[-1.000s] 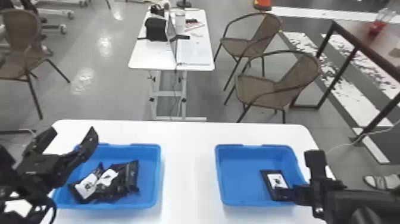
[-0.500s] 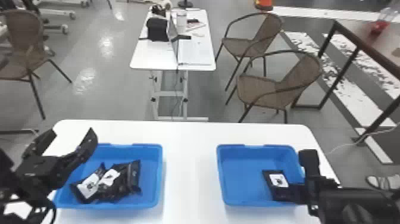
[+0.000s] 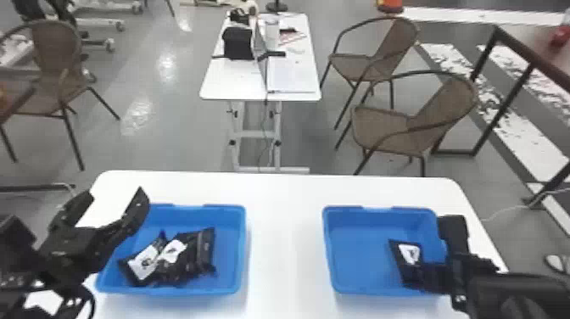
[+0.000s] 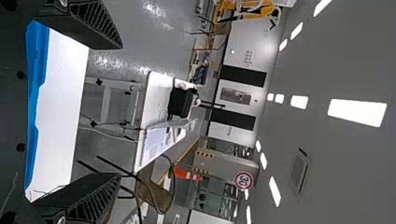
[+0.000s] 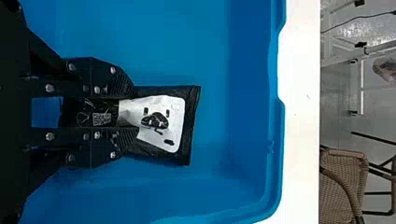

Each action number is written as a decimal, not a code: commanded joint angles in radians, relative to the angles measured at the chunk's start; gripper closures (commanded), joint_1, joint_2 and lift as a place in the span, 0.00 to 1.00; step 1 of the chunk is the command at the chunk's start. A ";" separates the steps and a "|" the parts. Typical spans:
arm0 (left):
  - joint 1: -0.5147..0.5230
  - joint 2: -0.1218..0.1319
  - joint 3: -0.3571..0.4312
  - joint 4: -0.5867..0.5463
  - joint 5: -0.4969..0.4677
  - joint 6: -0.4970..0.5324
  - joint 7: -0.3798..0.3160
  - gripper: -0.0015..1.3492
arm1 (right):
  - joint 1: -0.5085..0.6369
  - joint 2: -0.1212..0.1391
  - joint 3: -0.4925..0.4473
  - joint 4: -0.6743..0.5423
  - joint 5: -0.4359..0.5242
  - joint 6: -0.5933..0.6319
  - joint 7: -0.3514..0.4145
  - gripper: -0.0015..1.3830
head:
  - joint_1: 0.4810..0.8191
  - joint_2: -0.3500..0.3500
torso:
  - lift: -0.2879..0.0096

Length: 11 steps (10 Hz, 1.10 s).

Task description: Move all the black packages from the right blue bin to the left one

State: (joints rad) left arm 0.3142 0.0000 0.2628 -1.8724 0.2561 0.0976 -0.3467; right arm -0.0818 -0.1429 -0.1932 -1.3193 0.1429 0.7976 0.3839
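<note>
Right now, in the head view, black packages [image 3: 186, 254] are heaped in the left blue bin [image 3: 191, 208], the left gripper [image 3: 114, 203] spread wide near its outer side; inside the right blue bin [image 3: 381, 211], one package [image 3: 409, 254] is held by the right gripper [image 3: 426, 273]. In the left wrist view, a desk [image 4: 156, 93] is framed beyond. In the right wrist view, that package is pinched.

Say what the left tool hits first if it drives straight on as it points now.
Way ahead of the left tool looks free close in, as far as its wrist view shows; farther off, the far white table seems roughly in line, depth unclear.
</note>
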 commanded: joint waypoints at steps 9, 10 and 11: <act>-0.015 -0.003 -0.011 0.006 0.046 -0.012 0.002 0.04 | 0.105 0.002 0.029 -0.403 -0.046 -0.089 -0.002 0.83 | 0.63 0.40 | 0.97; -0.024 -0.003 -0.017 0.006 0.068 -0.010 0.002 0.04 | 0.083 -0.017 0.090 -0.439 -0.077 -0.109 -0.002 0.83 | 0.63 0.43 | 0.97; -0.038 -0.003 -0.031 0.001 0.097 0.042 0.002 0.04 | 0.059 -0.029 0.143 -0.455 -0.103 -0.140 0.001 0.83 | 0.63 0.47 | 0.97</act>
State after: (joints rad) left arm 0.2838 0.0000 0.2376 -1.8692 0.3377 0.1144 -0.3451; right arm -0.0105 -0.1647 -0.0805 -1.7628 0.0548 0.6738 0.3850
